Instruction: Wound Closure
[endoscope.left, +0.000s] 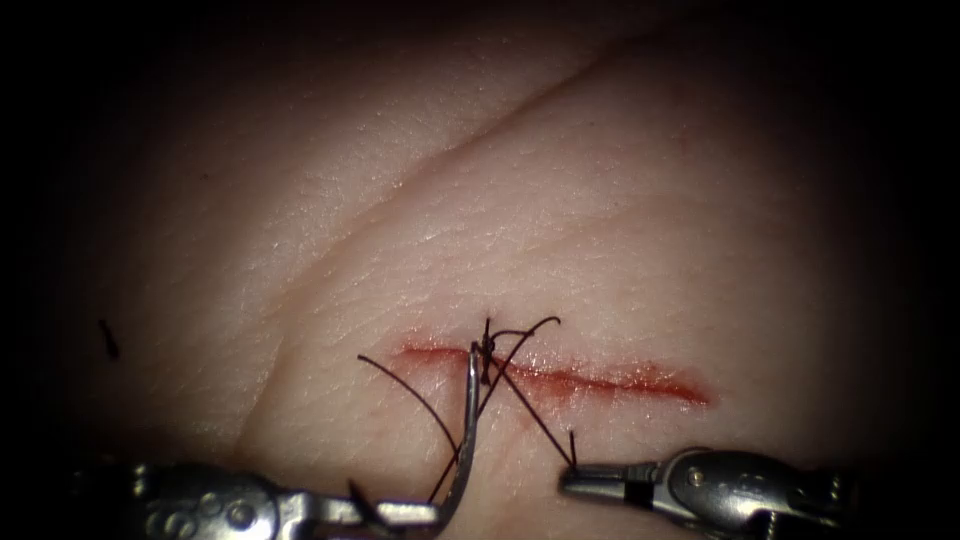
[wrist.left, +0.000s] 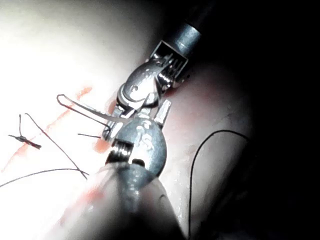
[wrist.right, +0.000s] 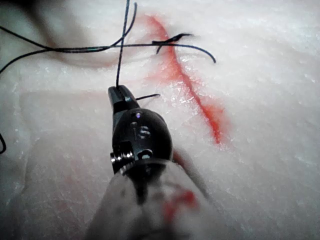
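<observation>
The tissue (endoscope.left: 620, 200) has a red cut (endoscope.left: 600, 381) running left to right, with a dark knot (endoscope.left: 487, 350) tied near its left end. My left tool (endoscope.left: 410, 513) comes in low on the left, jaws shut on the curved needle (endoscope.left: 468, 430) near its lower end. The needle arcs up to the cut's near edge beside the knot; I cannot tell whether its far end enters the tissue. My right tool (endoscope.left: 585, 480) is shut on the thread (endoscope.left: 530, 410), which runs taut from the needle's upper end to its jaws (wrist.right: 120, 95). A short thread end (wrist.right: 147, 96) sticks out beside them.
Loose thread (endoscope.left: 410, 390) curves over the tissue left of the needle, and more loops (wrist.right: 75, 49) cross near the knot (wrist.right: 170, 39). A long crease (endoscope.left: 450, 160) runs diagonally across the tissue behind the cut. A small dark fleck (endoscope.left: 108, 340) lies far left.
</observation>
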